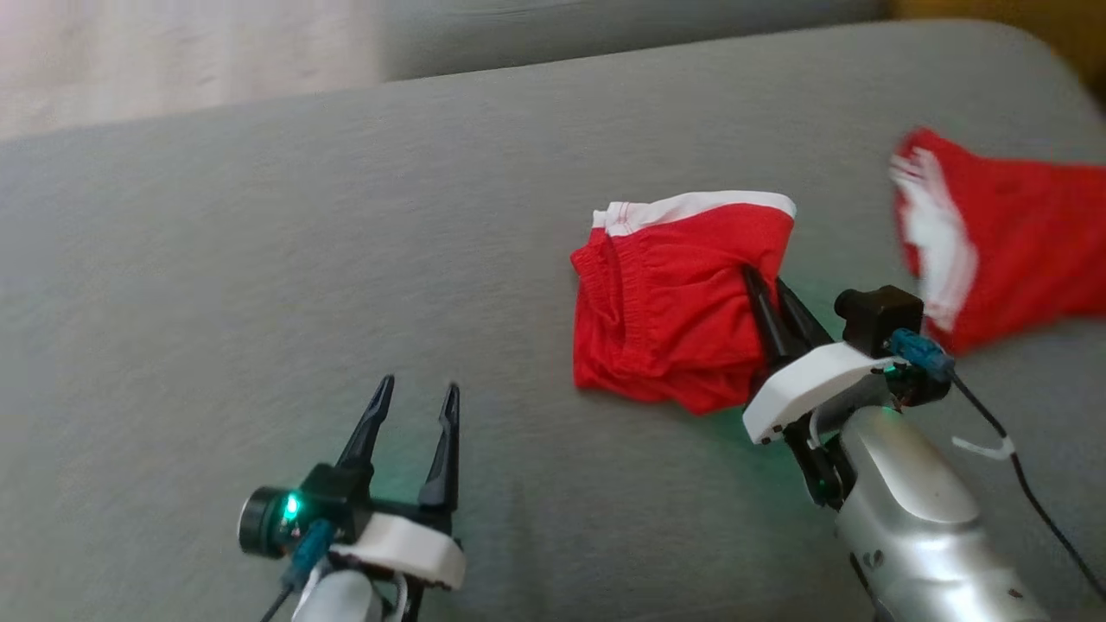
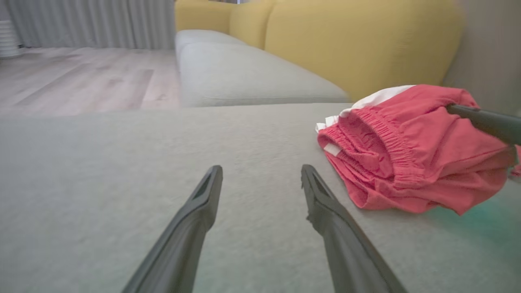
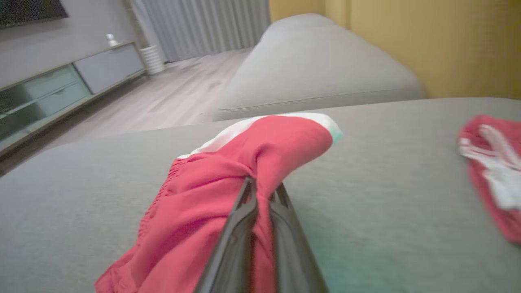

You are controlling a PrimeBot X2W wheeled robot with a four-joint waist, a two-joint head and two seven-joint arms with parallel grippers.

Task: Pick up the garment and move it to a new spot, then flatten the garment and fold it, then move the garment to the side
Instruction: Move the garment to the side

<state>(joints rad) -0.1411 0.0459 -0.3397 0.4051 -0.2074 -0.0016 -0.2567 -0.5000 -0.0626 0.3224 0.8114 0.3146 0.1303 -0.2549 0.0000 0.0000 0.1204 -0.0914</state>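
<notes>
The garment (image 1: 670, 298) is a pair of red shorts with a white band, bunched in a loose fold on the grey cushion (image 1: 259, 259). My right gripper (image 1: 765, 278) is shut on the garment, pinching a fold of red cloth near its right edge; the right wrist view shows the fabric (image 3: 228, 191) gathered between the closed fingers (image 3: 244, 215). My left gripper (image 1: 419, 393) stands open over bare cushion to the garment's left, holding nothing. In the left wrist view the garment (image 2: 407, 150) lies to the right of my open left gripper (image 2: 260, 175).
A second red and white garment (image 1: 994, 233) lies at the cushion's right side, blurred. Yellow sofa backs (image 2: 346, 40) rise behind the cushion. Wooden floor (image 2: 81, 77), curtains and a low cabinet (image 3: 61, 85) lie beyond the far edge.
</notes>
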